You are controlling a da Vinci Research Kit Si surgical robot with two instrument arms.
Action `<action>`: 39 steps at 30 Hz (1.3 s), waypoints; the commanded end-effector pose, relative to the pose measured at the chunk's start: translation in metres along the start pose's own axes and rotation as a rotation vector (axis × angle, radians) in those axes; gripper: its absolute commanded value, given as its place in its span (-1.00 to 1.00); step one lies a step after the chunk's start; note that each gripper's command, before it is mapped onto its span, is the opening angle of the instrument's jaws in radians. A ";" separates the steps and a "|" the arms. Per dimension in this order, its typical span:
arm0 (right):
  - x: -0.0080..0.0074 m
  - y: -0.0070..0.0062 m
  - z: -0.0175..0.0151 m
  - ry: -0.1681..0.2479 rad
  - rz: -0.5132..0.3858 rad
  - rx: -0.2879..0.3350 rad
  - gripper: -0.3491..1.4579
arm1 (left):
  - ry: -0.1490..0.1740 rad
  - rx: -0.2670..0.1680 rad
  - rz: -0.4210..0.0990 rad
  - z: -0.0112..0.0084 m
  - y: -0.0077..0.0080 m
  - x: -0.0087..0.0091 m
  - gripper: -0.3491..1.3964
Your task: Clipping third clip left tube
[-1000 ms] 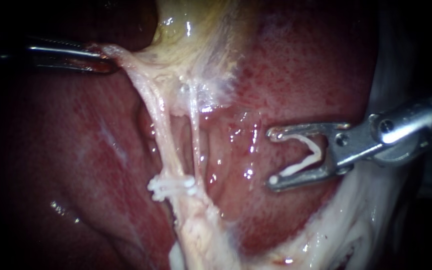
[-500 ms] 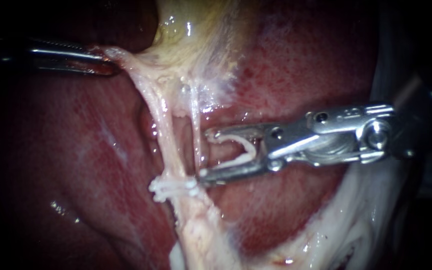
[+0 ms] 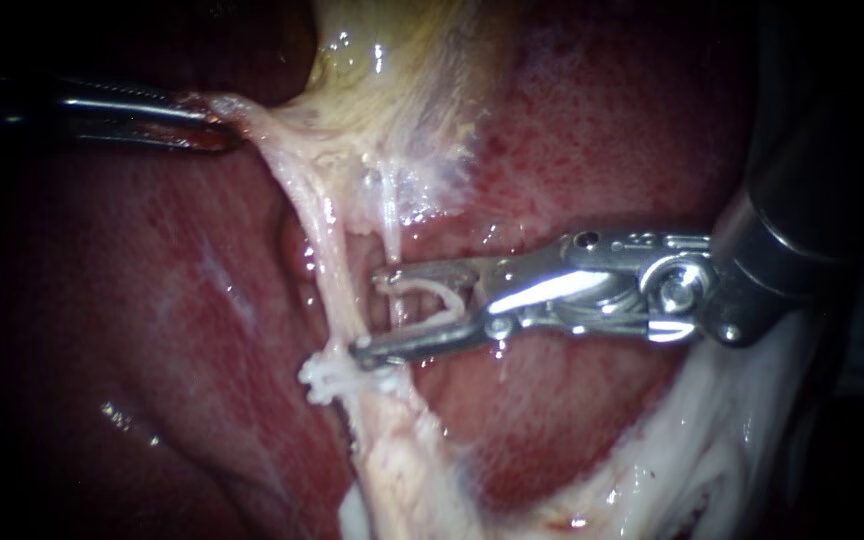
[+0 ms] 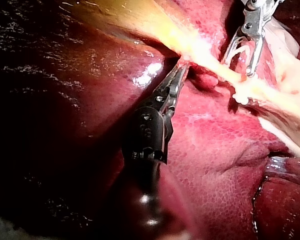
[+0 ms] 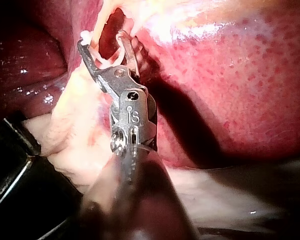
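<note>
Tissue (image 3: 252, 115) is clamped by the left end effector (image 3: 214, 128); a clip (image 3: 432, 300) is held in the spread right end effector (image 3: 370, 312), beside the set clips (image 3: 337, 375).

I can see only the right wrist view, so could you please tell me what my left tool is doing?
Observer: In the endoscope view the left tool is shut on pale tissue beside the gallbladder, at the gallbladder end of the left tube.
Operator: Thank you. My right tool holds its loaded clip spread wide; is the left tube between the jaws?
Observer: Seemingly not yet: in the endoscope view the thinner right tube crosses the gap between them, while the left tube lies at their tips.
</note>
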 end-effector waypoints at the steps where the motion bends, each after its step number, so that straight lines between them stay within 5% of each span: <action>1: 0.0000 0.0001 0.0002 0.004 0.008 0.005 -0.06 | 0.000 0.000 0.000 0.0000 0.0000 0.0000 -1.00; 16: 0.0014 0.0008 0.0044 0.074 0.034 0.150 -0.06 | 0.000 0.000 0.000 0.0001 -0.0001 -0.0001 -1.00; 24: 0.0040 -0.0003 0.0046 0.137 0.046 0.191 -0.07 | 0.000 0.000 0.000 0.0002 -0.0001 -0.0001 -1.00; 32: 0.0073 -0.0022 0.0027 0.154 0.066 0.209 -0.14 | 0.000 0.001 0.000 0.0002 -0.0001 -0.0001 -1.00; 39: 0.0077 -0.0032 0.0022 0.152 0.079 0.217 -0.29 | 0.000 0.001 0.000 0.0003 -0.0001 -0.0001 -1.00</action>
